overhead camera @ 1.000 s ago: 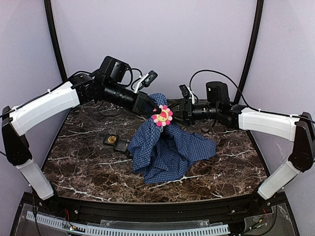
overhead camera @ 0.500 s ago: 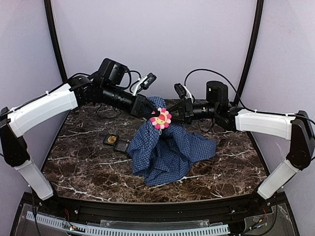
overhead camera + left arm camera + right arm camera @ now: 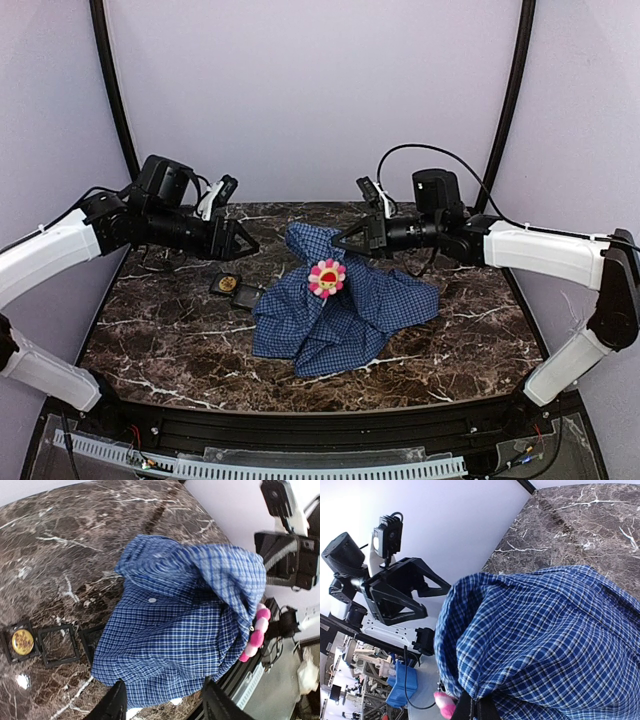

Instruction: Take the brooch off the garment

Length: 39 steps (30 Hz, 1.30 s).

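From above, the right gripper (image 3: 341,241) is clenched on the top fold of the garment (image 3: 345,310), lifting the blue check shirt into a peak over the marble table (image 3: 160,340). The flower brooch (image 3: 327,277) is pinned face-out just below that peak, and the left gripper (image 3: 245,243) hangs well apart from the cloth, jaws spread on nothing. Only the left wrist view makes plain the black three-slot tray (image 3: 59,645) at the shirt's edge, a gold disc (image 3: 22,641) in its end slot (any marking too small to read) and a white button (image 3: 152,600), with the brooch seen edge-on.
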{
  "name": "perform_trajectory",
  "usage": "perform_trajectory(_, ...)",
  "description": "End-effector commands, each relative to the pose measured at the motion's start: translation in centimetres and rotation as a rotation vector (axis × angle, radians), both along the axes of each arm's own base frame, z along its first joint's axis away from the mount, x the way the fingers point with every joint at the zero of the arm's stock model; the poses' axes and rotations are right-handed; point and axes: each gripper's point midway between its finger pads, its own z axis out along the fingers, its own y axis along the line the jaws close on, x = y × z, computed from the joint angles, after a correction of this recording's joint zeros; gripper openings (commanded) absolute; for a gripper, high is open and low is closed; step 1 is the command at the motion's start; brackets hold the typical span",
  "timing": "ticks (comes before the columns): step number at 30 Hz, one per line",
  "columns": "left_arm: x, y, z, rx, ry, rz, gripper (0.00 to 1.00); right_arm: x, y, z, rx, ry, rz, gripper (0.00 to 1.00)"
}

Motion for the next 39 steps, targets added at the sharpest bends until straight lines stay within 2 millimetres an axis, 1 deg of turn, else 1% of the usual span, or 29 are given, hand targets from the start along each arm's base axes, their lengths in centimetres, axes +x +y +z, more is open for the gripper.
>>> perform_trajectory(1, 0.7, 1.2, 2.0, -0.05, -0.039, 0.099, 0.64, -0.1, 0.2, 0.3, -0.089, -0.092, -0.029, 0.0)
perform_trajectory(2, 1.0, 0.9, 3.2, -0.073, -0.053, 0.099, 0.69, -0.2, 0.4, 0.2, -0.106, -0.104, -0.028, 0.0)
perform_trajectory(3, 1.2, 0.5, 3.9, -0.097, -0.051, 0.098, 0.72, -0.3, 0.6, 0.1, -0.119, -0.116, -0.029, 0.0)
perform_trajectory(4, 1.8, -0.2, 5.2, -0.129, -0.053, 0.104, 0.78, -0.2, 0.8, 0.2, -0.129, -0.126, -0.033, 0.0)
perform_trajectory(5, 1.8, -0.7, 5.9, -0.155, -0.042, 0.092, 0.81, -0.3, 1.0, 0.2, -0.136, -0.136, -0.034, 0.0)
perform_trajectory(6, 2.4, -1.6, 6.9, -0.198, -0.023, 0.096, 0.85, -0.4, 1.2, 0.3, -0.138, -0.148, -0.035, 0.0)
perform_trajectory(8, 2.3, -3.5, 7.7, -0.276, 0.058, 0.051, 0.9, -0.5, 1.4, 0.5, -0.147, -0.169, -0.045, 0.0)
perform_trajectory(9, 2.6, -4.1, 7.3, -0.287, 0.093, 0.047, 0.93, -0.5, 1.5, 0.5, -0.157, -0.183, -0.049, 0.0)
perform_trajectory(10, 2.4, -4.7, 7.5, -0.322, 0.141, 0.038, 0.95, -0.6, 1.7, 0.5, -0.169, -0.194, -0.05, 0.0)
perform_trajectory(11, 2.5, -5.1, 6.8, -0.329, 0.171, 0.038, 0.97, -0.8, 1.8, 0.6, -0.177, -0.207, -0.05, 0.0)
perform_trajectory(12, 2.5, -5.4, 6.8, -0.352, 0.2, 0.038, 0.98, -0.9, 1.9, 0.6, -0.185, -0.214, -0.05, 0.0)
perform_trajectory(20, 2.8, -5.9, 3.2, -0.297, 0.322, 0.069, 0.99, -1.5, 2.2, 0.7, -0.221, -0.26, -0.074, 0.0)
perform_trajectory(21, 2.8, -6.0, 2.5, -0.285, 0.343, 0.071, 0.99, -1.5, 2.2, 0.7, -0.226, -0.263, -0.081, 0.0)
perform_trajectory(23, 2.5, -6.0, 1.5, -0.263, 0.374, 0.066, 0.97, -1.4, 2.0, 0.8, -0.235, -0.272, -0.098, 0.0)
perform_trajectory(26, 2.1, -6.0, 0.2, -0.239, 0.41, 0.059, 0.92, -1.1, 1.9, 1.1, -0.247, -0.293, -0.12, 0.0)
perform_trajectory(31, 1.5, -6.2, -1.3, -0.214, 0.473, 0.041, 0.84, -0.7, 1.7, 1.4, -0.26, -0.317, -0.143, 0.0)
perform_trajectory(33, 1.4, -6.2, -1.6, -0.205, 0.479, 0.037, 0.77, -0.6, 1.7, 1.5, -0.265, -0.325, -0.147, 0.0)
perform_trajectory(34, 1.4, -6.3, -1.6, -0.204, 0.478, 0.036, 0.7, -0.5, 1.7, 1.5, -0.265, -0.328, -0.148, 0.0)
perform_trajectory(36, 1.4, -6.3, -1.7, -0.201, 0.479, 0.032, 0.64, -0.5, 1.8, 1.5, -0.269, -0.331, -0.148, 0.0)
perform_trajectory(39, 1.3, -6.6, -1.9, -0.206, 0.493, 0.018, 0.6, -0.3, 1.8, 1.5, -0.273, -0.333, -0.152, 0.0)
